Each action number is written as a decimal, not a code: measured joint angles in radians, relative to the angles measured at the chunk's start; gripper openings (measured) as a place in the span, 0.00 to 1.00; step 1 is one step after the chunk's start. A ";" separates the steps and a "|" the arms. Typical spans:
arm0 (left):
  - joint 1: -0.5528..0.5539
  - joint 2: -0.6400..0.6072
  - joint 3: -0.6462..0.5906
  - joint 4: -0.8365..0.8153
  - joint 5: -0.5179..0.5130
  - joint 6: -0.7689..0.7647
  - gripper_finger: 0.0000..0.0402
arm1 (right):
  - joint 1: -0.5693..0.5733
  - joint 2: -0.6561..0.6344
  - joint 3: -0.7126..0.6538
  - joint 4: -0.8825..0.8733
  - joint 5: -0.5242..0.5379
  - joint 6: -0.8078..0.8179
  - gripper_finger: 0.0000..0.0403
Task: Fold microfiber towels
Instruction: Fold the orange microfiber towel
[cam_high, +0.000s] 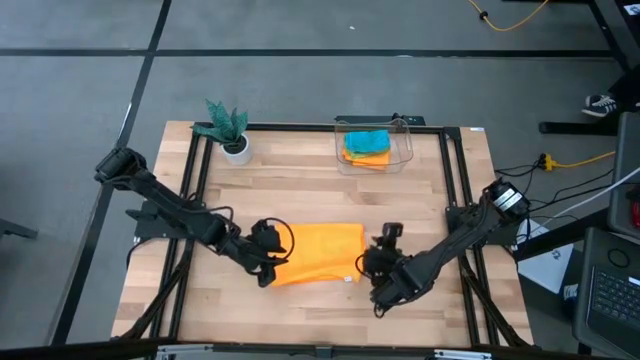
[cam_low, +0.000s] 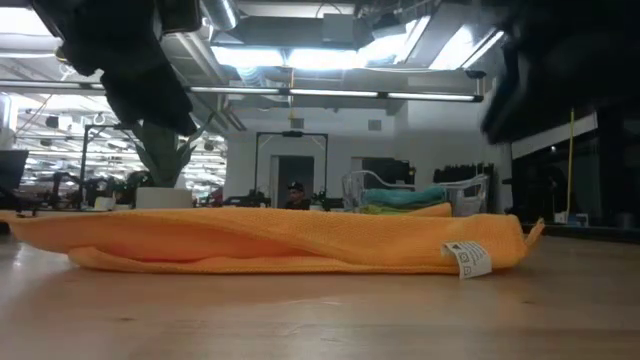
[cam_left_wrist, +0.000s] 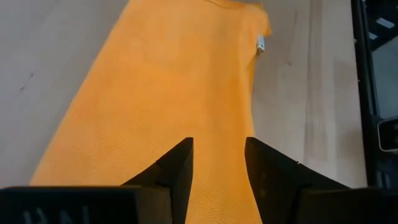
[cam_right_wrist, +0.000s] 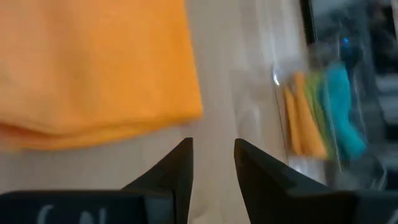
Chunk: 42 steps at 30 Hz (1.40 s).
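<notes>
An orange microfiber towel (cam_high: 318, 253) lies folded flat on the wooden table near its front middle, with a white tag (cam_low: 468, 258) at its near right corner. My left gripper (cam_high: 270, 266) stands open over the towel's left end; the left wrist view shows orange cloth (cam_left_wrist: 168, 93) under and beyond the fingers. My right gripper (cam_high: 373, 263) is open just off the towel's right end, over bare wood (cam_right_wrist: 214, 124). In the low view both arms hang above the cloth (cam_low: 290, 245). Folded teal, green and orange towels (cam_high: 366, 146) lie in the clear bin.
The clear plastic bin (cam_high: 402, 150) stands at the far edge, right of centre. A small plant in a white pot (cam_high: 230, 130) stands at the far left. Bare wood lies in front of the towel and between it and the bin.
</notes>
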 joint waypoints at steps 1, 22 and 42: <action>0.005 0.000 0.000 0.000 0.010 0.005 0.34 | -0.004 0.001 -0.030 0.002 0.002 0.054 0.30; 0.001 -0.028 0.001 -0.014 0.097 0.055 0.34 | -0.236 0.311 -0.060 1.410 0.040 -0.077 0.25; 0.000 -0.027 0.001 -0.030 0.096 0.060 0.34 | -0.237 0.583 0.109 1.378 -0.088 -0.250 0.05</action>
